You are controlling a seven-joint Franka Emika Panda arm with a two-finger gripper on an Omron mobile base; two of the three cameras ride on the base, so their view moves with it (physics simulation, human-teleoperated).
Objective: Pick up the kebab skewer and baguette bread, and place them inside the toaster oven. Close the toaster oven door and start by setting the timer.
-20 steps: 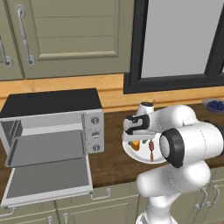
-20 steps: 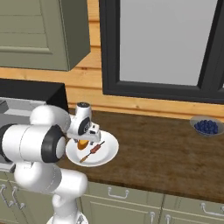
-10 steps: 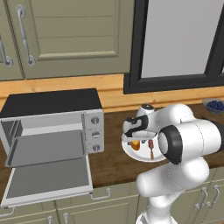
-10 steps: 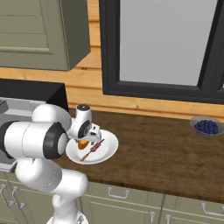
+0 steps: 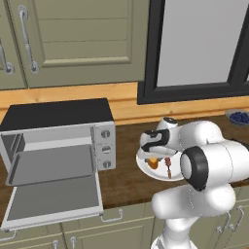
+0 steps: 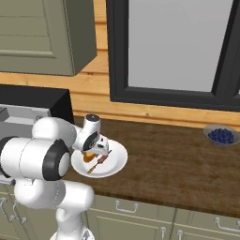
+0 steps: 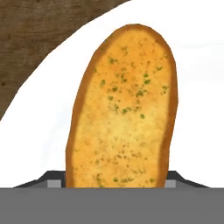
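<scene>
The task is at its beginning: the baguette bread [image 7: 122,109] and the kebab skewer [image 6: 99,161] both lie on the white plate [image 6: 118,162] on the table [image 6: 178,168], while the toaster oven [image 5: 58,131] stands with the toaster oven door [image 5: 53,199] folded down and its rack empty, so loading, closing and the timer are all left. The pincer [image 5: 151,156] is down over the bread with a finger tip at each side of its near end, but I cannot tell if they already press it. In the hand view the long axis of the loaf runs straight away from the pincer, and in the right base view the skewer lies beside it, slanted on the plate.
</scene>
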